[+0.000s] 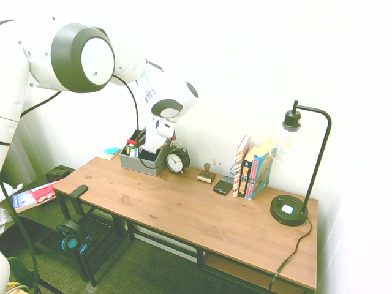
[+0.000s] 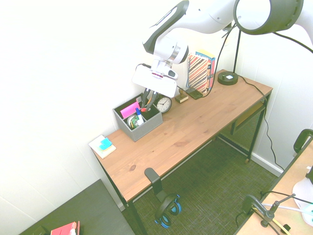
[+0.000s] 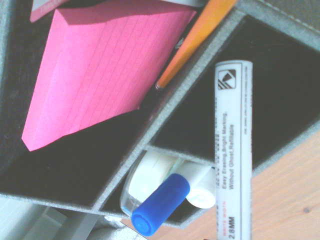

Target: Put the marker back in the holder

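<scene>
The end effector hangs over the grey holder on the bench, seemingly gripping the marker — light, stiff, slick-barrelled — tilted above an empty compartment; best held mid-barrel.

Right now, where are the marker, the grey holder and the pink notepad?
marker (image 3: pixel 233 150): wrist view, on its white printed barrel.
holder (image 2: pixel 146 128): second exterior view, on its grey front wall.
pink notepad (image 3: pixel 100 70): wrist view, on its lined pink face.
</scene>
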`<state>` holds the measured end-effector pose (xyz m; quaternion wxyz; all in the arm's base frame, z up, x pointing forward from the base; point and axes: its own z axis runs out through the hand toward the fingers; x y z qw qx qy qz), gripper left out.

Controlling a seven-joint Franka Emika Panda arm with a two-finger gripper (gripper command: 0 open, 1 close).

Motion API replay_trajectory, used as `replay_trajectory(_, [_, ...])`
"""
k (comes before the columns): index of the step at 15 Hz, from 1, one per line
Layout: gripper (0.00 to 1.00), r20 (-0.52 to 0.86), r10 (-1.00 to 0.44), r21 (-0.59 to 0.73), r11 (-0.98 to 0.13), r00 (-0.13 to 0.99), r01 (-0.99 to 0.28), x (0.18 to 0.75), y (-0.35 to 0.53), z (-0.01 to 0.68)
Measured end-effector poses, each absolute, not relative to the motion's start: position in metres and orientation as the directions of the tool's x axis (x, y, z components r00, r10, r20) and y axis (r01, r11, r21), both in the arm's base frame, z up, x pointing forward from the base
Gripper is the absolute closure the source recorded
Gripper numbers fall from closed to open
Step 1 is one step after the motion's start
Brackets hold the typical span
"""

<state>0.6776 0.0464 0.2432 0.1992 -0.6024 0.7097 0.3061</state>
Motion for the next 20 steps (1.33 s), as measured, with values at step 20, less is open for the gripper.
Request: replay_trajectory(20, [0.00, -0.201, -0.912, 0.117, -0.386, 0.359, -0.915, 0.532, 0.024, 0.426])
